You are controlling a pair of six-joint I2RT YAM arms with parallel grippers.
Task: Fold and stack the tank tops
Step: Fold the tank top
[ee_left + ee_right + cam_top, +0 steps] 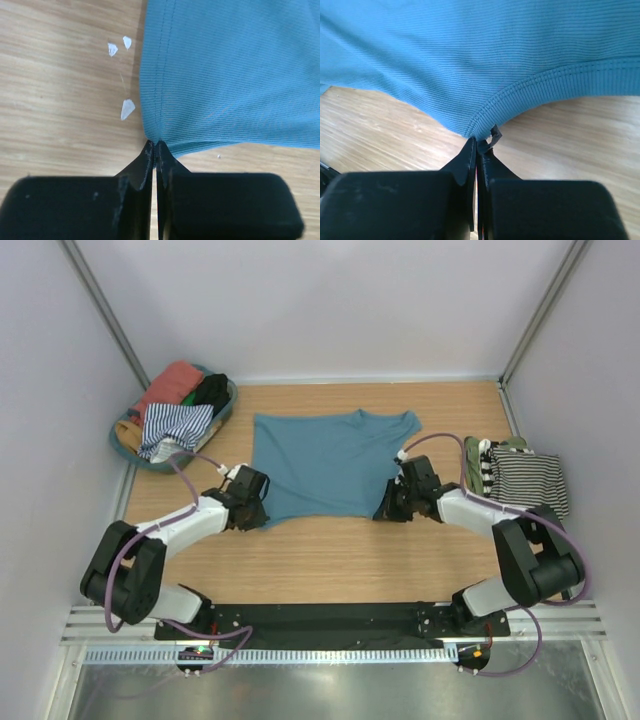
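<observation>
The left fingers (pixel 153 152) are pinched shut on the lower-left corner of the teal tank top (pixel 230 75). The right fingers (pixel 476 148) are clamped the same way on a curved ribbed edge at its lower right. That one top lies spread mid-frame on the worktop (pixel 330 560). Three pale flecks (pixel 127 109) lie just beside its left edge. Far right, one folded striped tank top (pixel 530 478) rests against olive cloth (pixel 515 443). Upper left, one round basket (pixel 228 405) holds crumpled tops (pixel 175 390); I count at least five colours.
</observation>
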